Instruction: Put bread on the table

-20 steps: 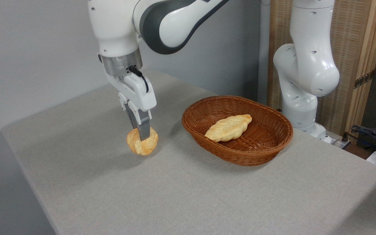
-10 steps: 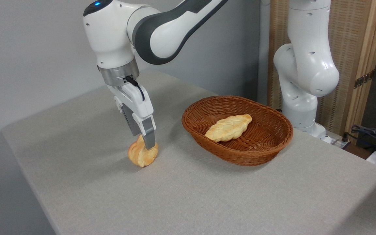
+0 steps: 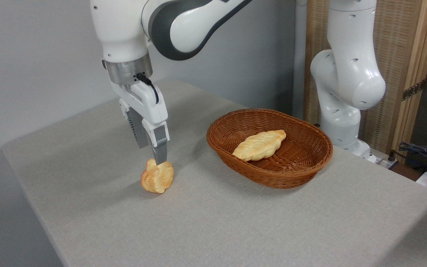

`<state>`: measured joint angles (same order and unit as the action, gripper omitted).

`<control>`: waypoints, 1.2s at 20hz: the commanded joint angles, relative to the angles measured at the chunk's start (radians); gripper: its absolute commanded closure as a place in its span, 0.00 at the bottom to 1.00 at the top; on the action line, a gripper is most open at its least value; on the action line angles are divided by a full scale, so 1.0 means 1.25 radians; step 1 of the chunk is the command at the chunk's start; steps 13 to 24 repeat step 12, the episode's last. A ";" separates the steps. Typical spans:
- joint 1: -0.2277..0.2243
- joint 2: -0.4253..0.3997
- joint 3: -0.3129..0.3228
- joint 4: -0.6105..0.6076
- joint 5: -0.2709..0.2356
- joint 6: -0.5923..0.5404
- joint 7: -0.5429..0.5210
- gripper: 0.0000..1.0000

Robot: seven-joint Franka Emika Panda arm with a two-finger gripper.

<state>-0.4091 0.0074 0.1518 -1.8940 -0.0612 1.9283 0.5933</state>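
Observation:
The bread, a small knotted golden roll, rests on the grey speckled table to the left of the basket. My gripper hangs straight above the roll, open, with nothing between its fingers. The nearer fingertip overlaps the top edge of the roll in the picture. Whether it still touches the roll I cannot tell.
A brown wicker basket stands right of the roll and holds a longer pale braided loaf. The arm's white base rises behind the basket. Cables lie past the table's right edge. The table's left edge runs well to the left of the roll.
The roll went down onto the table and tipped slightly left. The fingers parted and let it go, and the gripper has risen a little.

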 commanded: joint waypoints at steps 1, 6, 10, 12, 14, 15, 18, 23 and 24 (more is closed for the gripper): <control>0.000 -0.021 0.027 0.022 0.000 -0.009 -0.023 0.00; 0.000 -0.021 0.060 0.083 0.000 -0.027 -0.023 0.00; 0.000 -0.021 0.093 0.089 0.001 -0.048 -0.014 0.00; 0.000 -0.021 0.095 0.089 0.001 -0.049 -0.012 0.00; 0.000 -0.021 0.095 0.089 0.001 -0.049 -0.012 0.00; 0.000 -0.021 0.095 0.089 0.001 -0.049 -0.012 0.00; 0.000 -0.021 0.095 0.089 0.001 -0.049 -0.012 0.00; 0.000 -0.021 0.095 0.089 0.001 -0.049 -0.012 0.00; 0.000 -0.021 0.095 0.089 0.001 -0.049 -0.012 0.00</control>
